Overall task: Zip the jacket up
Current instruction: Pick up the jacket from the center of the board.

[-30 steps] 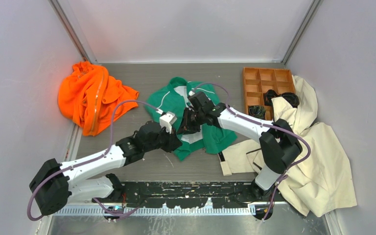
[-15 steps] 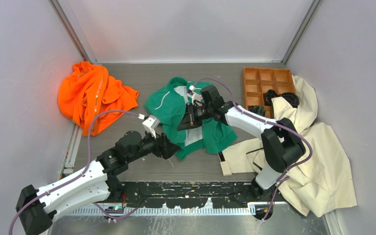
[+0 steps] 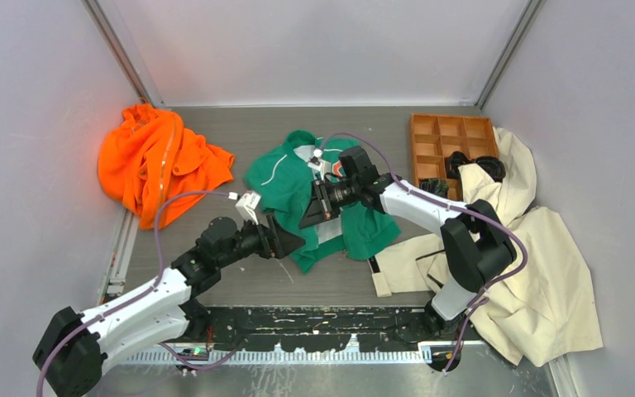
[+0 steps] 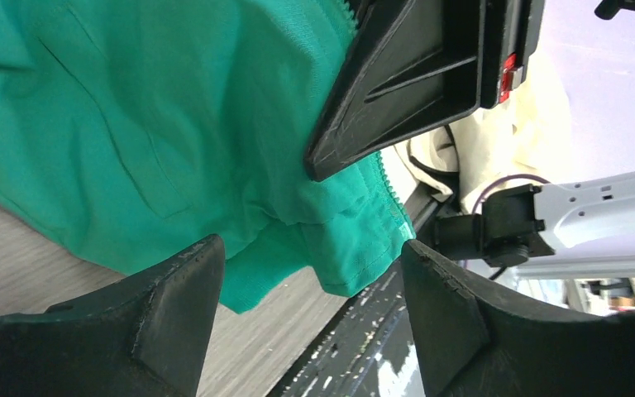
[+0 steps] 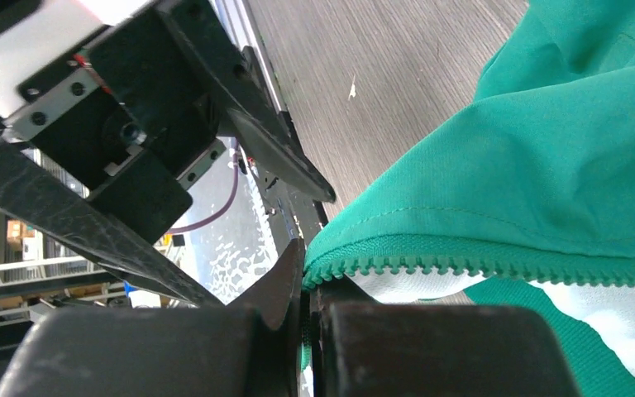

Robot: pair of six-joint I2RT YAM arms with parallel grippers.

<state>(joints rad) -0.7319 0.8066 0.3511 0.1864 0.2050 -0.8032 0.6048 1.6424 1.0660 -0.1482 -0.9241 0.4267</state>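
1. A green jacket (image 3: 285,174) lies rumpled and partly open in the middle of the counter (image 3: 240,132), between an orange garment (image 3: 161,161) and a cream coat (image 3: 537,273).
2. The right gripper (image 3: 312,213) is clenched on the jacket's front edge, low down near the hem. It probably pins that zipper side taut so the two ends can be lined up.
3. The left gripper (image 3: 288,240) is released, with its jaws spread wide and nothing held. It sits just beside the hem, facing the right gripper. It looks ready to take the other zipper side.
4. The top view gives the layout and the two arms meeting at the jacket's lower front. The black fingers hide the grip itself.
5. The right wrist view shows that grip. A row of zipper teeth (image 5: 463,266) runs straight out from the closed fingers and is lifted clear of the counter. Pale lining (image 5: 430,285) shows beneath the teeth.
6. The left wrist view shows green cloth beyond the open fingers, with the right gripper above it.
7. No view shows the zipper slider.
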